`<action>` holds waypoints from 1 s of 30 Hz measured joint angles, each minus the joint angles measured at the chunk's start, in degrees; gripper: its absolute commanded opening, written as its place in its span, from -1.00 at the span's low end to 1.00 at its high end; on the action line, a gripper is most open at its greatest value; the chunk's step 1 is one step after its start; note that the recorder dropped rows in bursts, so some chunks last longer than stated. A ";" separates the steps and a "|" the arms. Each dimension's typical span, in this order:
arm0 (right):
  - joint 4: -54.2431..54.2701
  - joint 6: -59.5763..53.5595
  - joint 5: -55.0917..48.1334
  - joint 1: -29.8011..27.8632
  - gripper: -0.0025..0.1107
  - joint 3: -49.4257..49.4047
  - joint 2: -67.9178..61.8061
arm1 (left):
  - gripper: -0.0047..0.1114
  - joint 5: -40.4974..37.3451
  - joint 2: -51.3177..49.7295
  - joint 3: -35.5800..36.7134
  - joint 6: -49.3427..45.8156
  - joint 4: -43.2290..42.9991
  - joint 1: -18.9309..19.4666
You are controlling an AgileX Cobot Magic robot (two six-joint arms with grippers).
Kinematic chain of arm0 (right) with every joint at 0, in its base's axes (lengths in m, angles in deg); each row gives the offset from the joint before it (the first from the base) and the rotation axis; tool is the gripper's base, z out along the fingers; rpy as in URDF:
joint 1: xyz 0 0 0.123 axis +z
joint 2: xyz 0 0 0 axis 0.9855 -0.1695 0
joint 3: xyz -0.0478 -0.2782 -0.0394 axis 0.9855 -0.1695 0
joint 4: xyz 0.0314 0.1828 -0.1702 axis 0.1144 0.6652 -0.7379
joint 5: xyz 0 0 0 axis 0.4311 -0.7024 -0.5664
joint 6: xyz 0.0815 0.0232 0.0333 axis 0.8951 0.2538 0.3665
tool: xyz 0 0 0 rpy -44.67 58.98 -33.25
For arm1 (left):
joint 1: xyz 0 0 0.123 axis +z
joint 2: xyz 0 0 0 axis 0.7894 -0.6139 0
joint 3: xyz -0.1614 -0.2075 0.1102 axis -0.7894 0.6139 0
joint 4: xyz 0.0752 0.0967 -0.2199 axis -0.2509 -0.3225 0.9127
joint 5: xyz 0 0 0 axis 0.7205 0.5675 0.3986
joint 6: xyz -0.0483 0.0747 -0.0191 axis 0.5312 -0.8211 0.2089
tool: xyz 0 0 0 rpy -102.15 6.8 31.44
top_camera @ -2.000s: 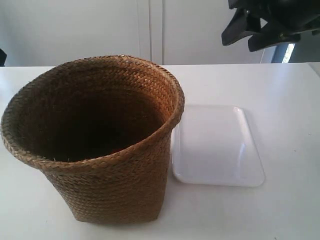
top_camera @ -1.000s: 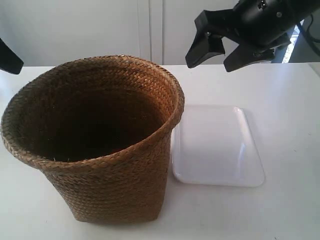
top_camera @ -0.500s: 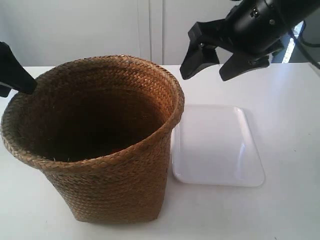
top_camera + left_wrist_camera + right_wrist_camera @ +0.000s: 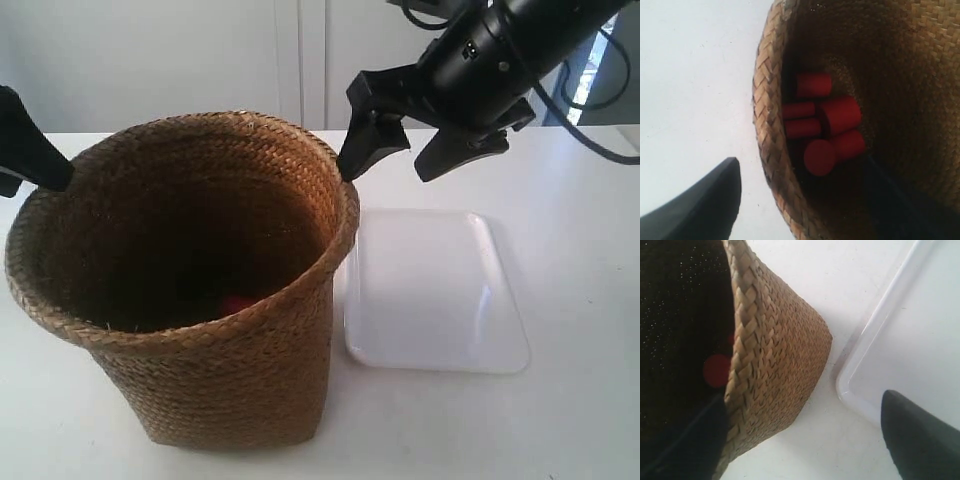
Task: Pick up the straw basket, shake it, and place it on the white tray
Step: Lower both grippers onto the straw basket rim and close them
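The straw basket (image 4: 210, 330) stands upright on the white table, left of the white tray (image 4: 432, 290), with a narrow gap between them. Several red cylinders (image 4: 826, 127) lie on its dark bottom. My right gripper (image 4: 392, 165) is open astride the basket's tray-side rim (image 4: 742, 340). One finger (image 4: 685, 445) is inside and the other finger (image 4: 920, 437) hangs over the tray (image 4: 920, 335). My left gripper (image 4: 800, 170) is open astride the opposite rim (image 4: 767, 150). Its outer finger (image 4: 700, 210) is over the table, and only part of it (image 4: 30, 150) shows in the exterior view.
The white table (image 4: 560, 420) runs on past the tray and in front of the basket. A white wall with a panel seam (image 4: 300, 60) stands behind. Black cables (image 4: 600, 110) trail from the right arm at the back right.
The right gripper came down and toward the basket until it straddled the rim. The left finger reached the far rim. The basket's rim shifted slightly, and a red piece now shows inside.
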 measured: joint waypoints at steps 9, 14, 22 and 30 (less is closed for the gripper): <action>-2.38 0.70 -2.74 0.32 0.42 4.77 -0.26 | 0.32 0.00 0.00 0.00 -0.14 0.00 0.00; -2.51 1.07 -3.38 0.46 0.42 5.24 -0.26 | 0.32 0.00 0.00 0.00 -0.25 0.00 0.00; 0.61 0.62 -3.50 0.46 0.42 5.24 -0.26 | 0.32 0.51 -0.82 0.00 -0.36 0.00 -0.13; 2.68 0.01 -3.61 0.46 0.42 5.24 -0.64 | 0.31 0.44 -3.57 0.00 -0.36 0.00 -0.13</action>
